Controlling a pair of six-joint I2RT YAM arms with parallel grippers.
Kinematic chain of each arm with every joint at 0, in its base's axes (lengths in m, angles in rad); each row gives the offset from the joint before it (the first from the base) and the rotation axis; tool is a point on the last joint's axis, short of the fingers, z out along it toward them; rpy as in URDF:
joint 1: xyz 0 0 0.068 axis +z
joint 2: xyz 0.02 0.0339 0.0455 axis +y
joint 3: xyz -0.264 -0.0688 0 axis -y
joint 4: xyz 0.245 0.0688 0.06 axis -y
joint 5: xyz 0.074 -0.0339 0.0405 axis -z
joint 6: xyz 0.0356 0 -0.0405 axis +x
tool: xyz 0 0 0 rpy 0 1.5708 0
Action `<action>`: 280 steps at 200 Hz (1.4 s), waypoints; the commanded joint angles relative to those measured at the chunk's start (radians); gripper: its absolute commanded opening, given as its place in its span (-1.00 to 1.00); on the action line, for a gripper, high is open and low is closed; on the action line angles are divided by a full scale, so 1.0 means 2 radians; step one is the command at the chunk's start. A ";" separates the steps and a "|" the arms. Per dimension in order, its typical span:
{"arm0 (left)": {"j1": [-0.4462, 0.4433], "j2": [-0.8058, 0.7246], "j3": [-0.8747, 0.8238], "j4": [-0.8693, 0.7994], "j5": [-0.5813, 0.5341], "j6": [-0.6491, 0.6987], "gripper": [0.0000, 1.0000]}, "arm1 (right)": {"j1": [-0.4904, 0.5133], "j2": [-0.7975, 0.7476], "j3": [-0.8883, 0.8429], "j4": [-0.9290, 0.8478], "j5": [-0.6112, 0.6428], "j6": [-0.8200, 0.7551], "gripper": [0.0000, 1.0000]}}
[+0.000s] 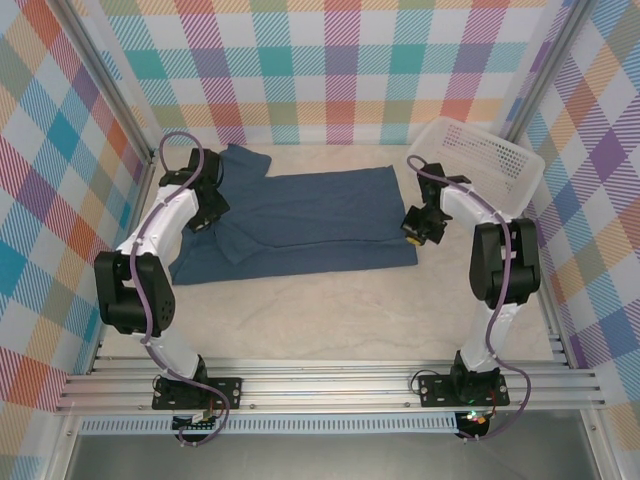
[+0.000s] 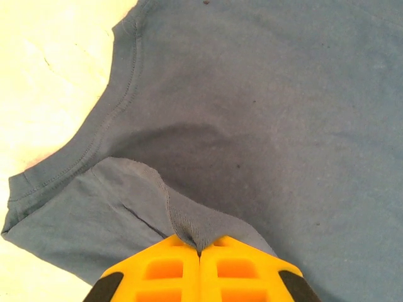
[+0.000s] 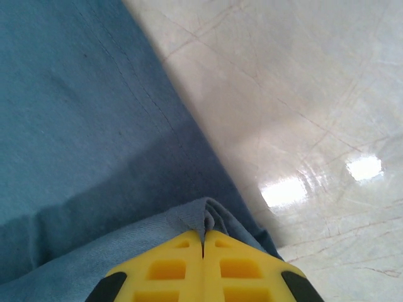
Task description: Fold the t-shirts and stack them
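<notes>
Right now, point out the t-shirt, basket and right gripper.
t-shirt (image 1: 320, 215): top view, middle of its body.
basket (image 1: 503, 160): top view, bare mesh side.
right gripper (image 3: 203, 236): right wrist view, between the fingertips, pinching the t-shirt's edge.

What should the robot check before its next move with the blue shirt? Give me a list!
1. The left hand pinches the t-shirt: ok.
2. The right hand pinches the t-shirt's edge: ok.
3. The t-shirt lies smooth: not ok, it is rumpled near the left hand.
4. The basket is off the t-shirt: ok.
5. Room on the table in front of the t-shirt for folding: ok.
6. How many layers each hand holds: cannot tell.
</notes>
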 commanded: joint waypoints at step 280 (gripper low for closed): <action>0.061 0.012 0.015 -0.073 0.077 -0.066 -0.42 | 0.032 -0.089 -0.087 0.088 -0.064 -0.037 -0.45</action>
